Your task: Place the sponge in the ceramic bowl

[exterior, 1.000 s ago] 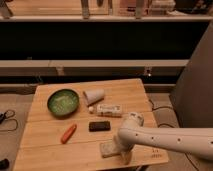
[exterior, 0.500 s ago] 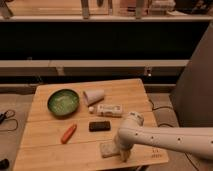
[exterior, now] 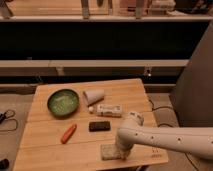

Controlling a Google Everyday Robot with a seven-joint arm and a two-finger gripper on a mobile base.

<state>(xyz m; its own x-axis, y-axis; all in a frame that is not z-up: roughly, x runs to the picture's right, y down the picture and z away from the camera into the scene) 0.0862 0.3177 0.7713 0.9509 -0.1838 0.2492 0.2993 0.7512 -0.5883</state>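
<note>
The sponge (exterior: 110, 151) lies flat on the tabletop (exterior: 137, 97), close to its near edge and right under the jaws, which are down at the sponge's right-hand side at the end of the white arm (exterior: 165, 140) reaching in from the right. Whether the jaws are released or clenched on the sponge I cannot tell; the wrist hides them. The sponge looks to be resting on the wood, not lifted. The ceramic bowl (exterior: 63, 102) stands well apart from the jaws, far beyond them and off to the camera's left, and only its speckled green inside shows, with no sponge in it. So the placing is not done. By my judgement the job stands at the pick-up, and what is left is a sure hold, a lift, a carry across the tabletop and a release over the bowl. Between the jaws and the bowl lie a black block (exterior: 99, 126) just beyond the jaws, an orange carrot-like piece (exterior: 68, 133) to their left, and farther off a white tube (exterior: 109, 110) and a tipped white cup (exterior: 93, 96). The carry would need to clear these.
</note>
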